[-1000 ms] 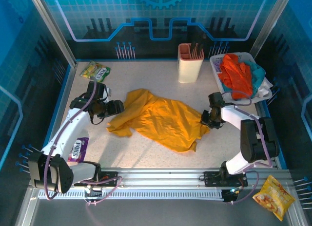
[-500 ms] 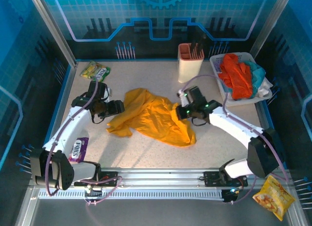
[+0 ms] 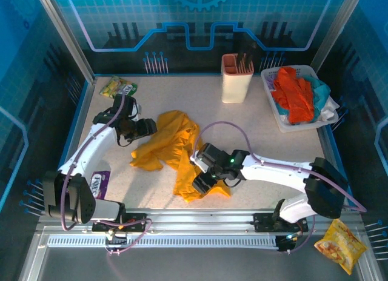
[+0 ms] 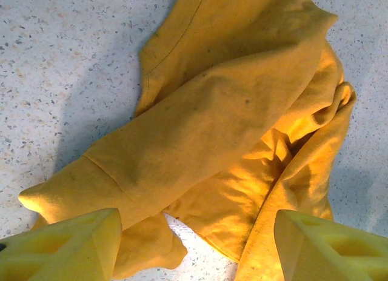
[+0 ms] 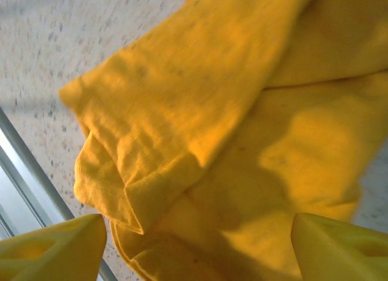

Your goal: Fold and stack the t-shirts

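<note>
My arms (image 3: 91, 149): white shells, black joints, lilac cables (image 3: 225, 124) trailing off them, tiny green light (image 3: 231, 161) on the right one, chunky yellow pincer fingers (image 4: 66, 247) lol.

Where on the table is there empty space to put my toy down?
The biggest bare patch lies between the yellow t-shirt, the cream holder and the white basket. Another sits at the back, between the green packet and the holder. It is crowded around the shirt, where the left pincer and right pincer are, and the basket is full.
</note>
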Controlling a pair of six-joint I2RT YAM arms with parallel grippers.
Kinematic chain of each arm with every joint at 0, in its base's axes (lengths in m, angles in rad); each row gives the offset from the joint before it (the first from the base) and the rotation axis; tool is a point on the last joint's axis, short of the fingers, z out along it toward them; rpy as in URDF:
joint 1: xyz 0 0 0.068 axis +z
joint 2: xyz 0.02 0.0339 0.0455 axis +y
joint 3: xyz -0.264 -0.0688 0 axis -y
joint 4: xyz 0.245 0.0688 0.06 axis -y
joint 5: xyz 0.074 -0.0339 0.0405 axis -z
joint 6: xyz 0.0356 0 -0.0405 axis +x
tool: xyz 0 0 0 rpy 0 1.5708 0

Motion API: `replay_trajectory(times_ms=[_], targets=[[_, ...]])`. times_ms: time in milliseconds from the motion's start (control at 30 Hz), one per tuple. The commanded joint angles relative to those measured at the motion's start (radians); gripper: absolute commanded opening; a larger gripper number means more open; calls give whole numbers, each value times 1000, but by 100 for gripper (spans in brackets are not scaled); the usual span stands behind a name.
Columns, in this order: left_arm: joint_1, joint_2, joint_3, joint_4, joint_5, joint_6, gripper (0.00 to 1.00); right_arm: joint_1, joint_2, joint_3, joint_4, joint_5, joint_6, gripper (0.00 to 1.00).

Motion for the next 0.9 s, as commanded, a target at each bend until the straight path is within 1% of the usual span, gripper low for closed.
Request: replay_trajectory(times_ms=[0,67,100,167,233,300,400,500,567,767,867], targets=[[8,5,22,9,37,-16,68,-88,-63,3,12,14,67,81],[8,5,15,12,37,-19,68,-130,-58,3,15,18,94,77],[8,4,10,14,36,-19,68,-148,-53,5,15,10,106,73],[9,2,5,18,37,-19,68,-164,-36,11,24,-46,121,63],[8,2,1,16,32,-17,68,-161,-16,7,53,-117,135,54],[8,4,0,16,26,-13,68,-154,11,-10,92,-186,142,49],[8,8,1,18,23,-12,68,-114,69,-42,130,-220,143,41],[8,16,2,22,27,-13,68,-52,116,-38,133,-201,148,40],[8,23,0,27,30,-13,68,-31,146,-47,150,-190,165,39],[3,61,11,70,35,-39,67,-13,172,-91,245,-225,219,36],[-26,103,43,102,21,-49,67,-4,186,-90,283,-237,244,38]])
